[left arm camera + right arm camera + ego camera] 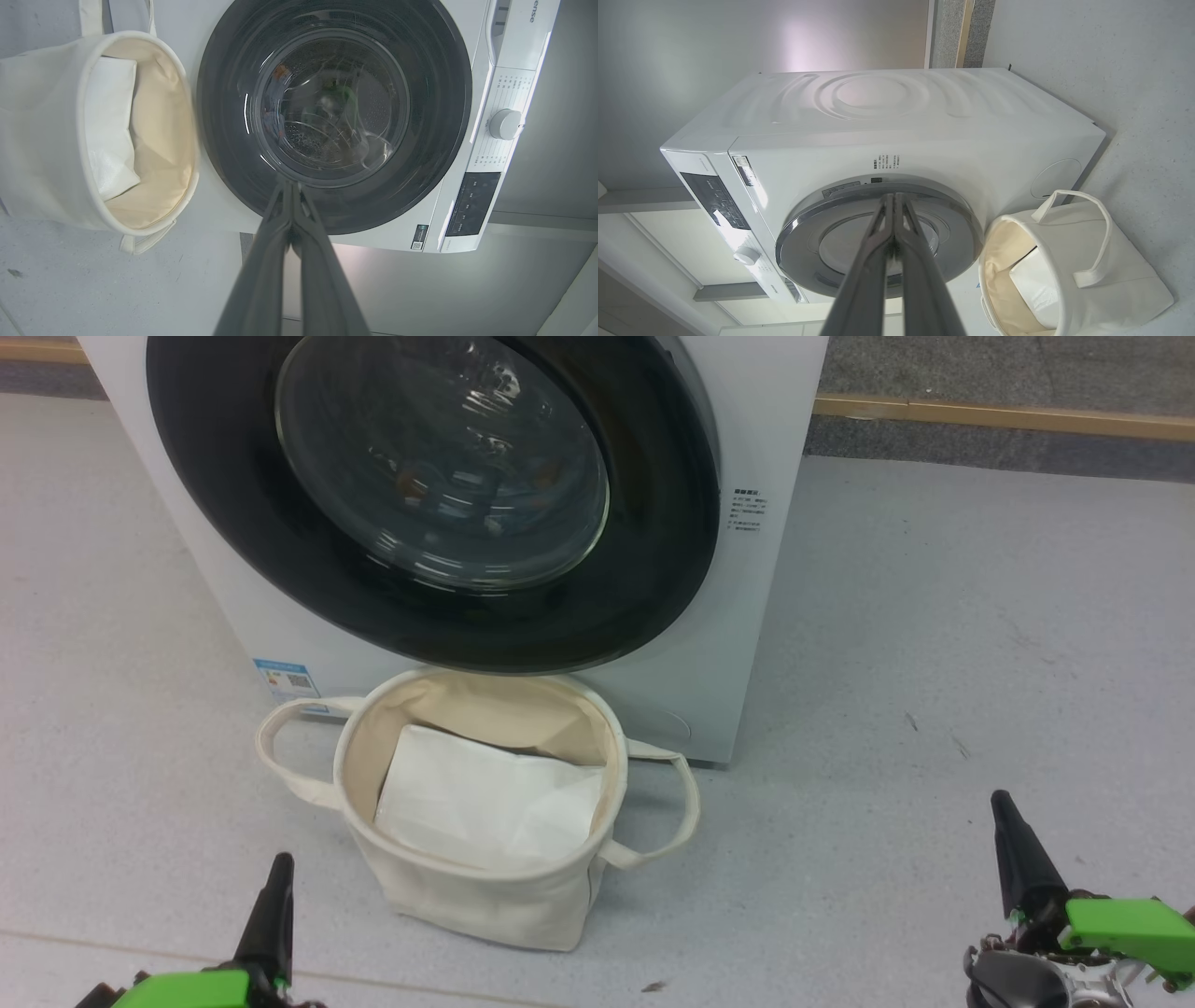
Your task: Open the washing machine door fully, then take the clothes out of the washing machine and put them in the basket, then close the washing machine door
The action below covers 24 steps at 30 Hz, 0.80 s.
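**Grey floor, washing machine slightly ajar, basket in front, both hands empty**

A pale grey speckled floor [934, 663] runs back to a wall with a wooden skirting strip [980, 415] along its foot. On the floor stands a white front-loading washing machine [766, 429]. The washing machine door [233, 523], a large round door with a wide glossy black rim and a domed clear glass centre, stands slightly ajar from the machine's front. Through the glass, dim patches of blue and orange-brown show the clothes [523, 513] inside the drum. A small blue sticker [285, 679] sits low on the machine's front. In the left wrist view a round white dial [505, 124] and a dark control panel [472, 203] mark the machine's top edge.

Just in front of the machine, below the door, stands the basket [485, 896], a round cream canvas basket with two loop handles. Inside it lies a flat white folded sheet [485, 793]. Whether the basket touches the machine cannot be told.

The left hand [281, 863] rises from the lower left of the head view, near the basket's left side but not touching it. Its two long dark fingers are pressed together, pinching nothing. The right hand [1004, 807] rises from the lower right, well apart from the basket and the machine, its fingers also pressed together and empty. Bright green parts sit at the base of each hand. In each wrist view the joined fingertips point toward the door.
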{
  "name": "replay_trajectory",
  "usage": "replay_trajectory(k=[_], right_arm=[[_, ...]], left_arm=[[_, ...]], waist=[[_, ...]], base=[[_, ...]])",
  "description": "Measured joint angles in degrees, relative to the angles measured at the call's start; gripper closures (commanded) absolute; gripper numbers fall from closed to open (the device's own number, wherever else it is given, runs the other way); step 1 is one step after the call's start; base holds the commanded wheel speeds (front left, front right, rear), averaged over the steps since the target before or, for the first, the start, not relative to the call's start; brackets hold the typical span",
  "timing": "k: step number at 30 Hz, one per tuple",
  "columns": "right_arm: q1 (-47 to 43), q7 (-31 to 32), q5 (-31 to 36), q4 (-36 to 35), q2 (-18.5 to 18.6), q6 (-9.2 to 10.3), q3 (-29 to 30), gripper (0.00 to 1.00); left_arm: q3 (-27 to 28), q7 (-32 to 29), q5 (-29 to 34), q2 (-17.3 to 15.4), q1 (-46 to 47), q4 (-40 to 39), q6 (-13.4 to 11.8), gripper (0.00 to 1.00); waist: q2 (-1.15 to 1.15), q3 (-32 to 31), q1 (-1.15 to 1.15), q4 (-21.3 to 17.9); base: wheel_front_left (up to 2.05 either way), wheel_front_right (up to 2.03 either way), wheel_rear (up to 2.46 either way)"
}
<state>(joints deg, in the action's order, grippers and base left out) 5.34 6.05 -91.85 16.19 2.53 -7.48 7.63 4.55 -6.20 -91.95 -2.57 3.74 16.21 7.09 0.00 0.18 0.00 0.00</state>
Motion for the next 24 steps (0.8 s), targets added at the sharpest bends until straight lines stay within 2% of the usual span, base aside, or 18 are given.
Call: replay_trajectory(k=[18,19,22,23,24], right_arm=[[0.0,0.0,0.0,0.0,0.0,0.0,0.0,1.0],[0.0,0.0,0.0,0.2,0.0,0.0,0.0,0.0],[-0.6,-0.1,0.0,2.9,-0.3,-0.01,-0.1,0.0],[-1.2,-0.1,0.0,3.9,-0.4,-0.01,-0.1,1.0],[-1.8,-0.1,0.0,4.9,-0.5,-0.01,-0.1,0.0]], left_arm=[[0.0,0.0,0.0,0.0,0.0,0.0,0.0,1.0],[0.0,0.0,0.0,0.0,0.0,0.2,0.0,0.0],[-0.2,0.0,0.0,0.1,-1.1,2.8,0.0,0.0],[-0.2,0.0,0.0,0.1,-1.7,3.7,0.0,1.0],[-0.2,0.0,0.0,0.2,-2.3,4.7,0.0,0.0]], waist=[[0.0,0.0,0.0,0.0],[0.0,0.0,0.0,0.0],[0.0,0.0,0.0,0.0],[0.0,0.0,0.0,0.0],[0.0,0.0,0.0,0.0]], base=[[0.0,0.0,0.0],[0.0,0.0,0.0],[0.0,0.0,0.0],[0.0,0.0,0.0],[0.0,0.0,0.0]])
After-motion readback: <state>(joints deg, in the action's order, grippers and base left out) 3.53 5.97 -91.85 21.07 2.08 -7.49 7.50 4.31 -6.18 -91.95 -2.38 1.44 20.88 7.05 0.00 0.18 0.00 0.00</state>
